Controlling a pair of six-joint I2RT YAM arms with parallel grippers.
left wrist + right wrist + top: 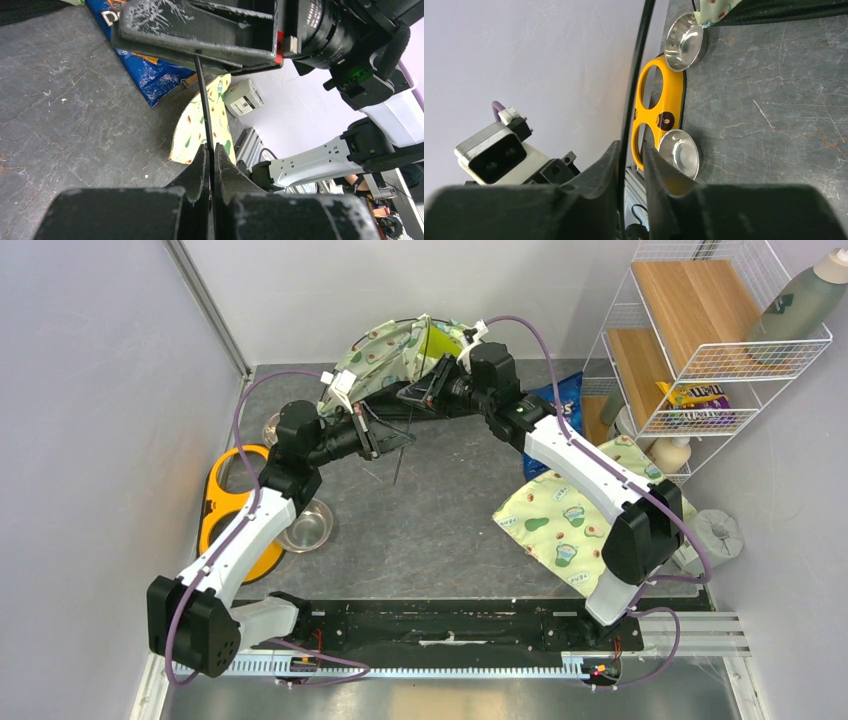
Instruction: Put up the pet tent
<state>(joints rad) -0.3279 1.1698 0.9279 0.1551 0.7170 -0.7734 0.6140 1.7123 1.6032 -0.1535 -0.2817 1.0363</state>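
The tent point(385, 355) lies collapsed at the back of the table point(430, 540), close to the rear wall. Its cream fabric is bunched and a lime panel shows. Both arms reach to the table's back. The left gripper point(212, 153) is clamped tight on a thin black pole point(202, 95), which runs up from its fingers to the right gripper point(630, 150). The right gripper's fingers stand a little apart, and the pole passes through the gap close to one finger. Whether it touches that finger I cannot tell.

At the table's left edge sits a yellow stand point(664, 117) with a steel bowl point(680, 152) just beside it. A second bowl point(683, 42) sits further back. On the table's right side lies the pad point(570, 520), with a blue bag point(560, 395) behind it. A wire rack point(700, 340) stands at the table's back right corner.
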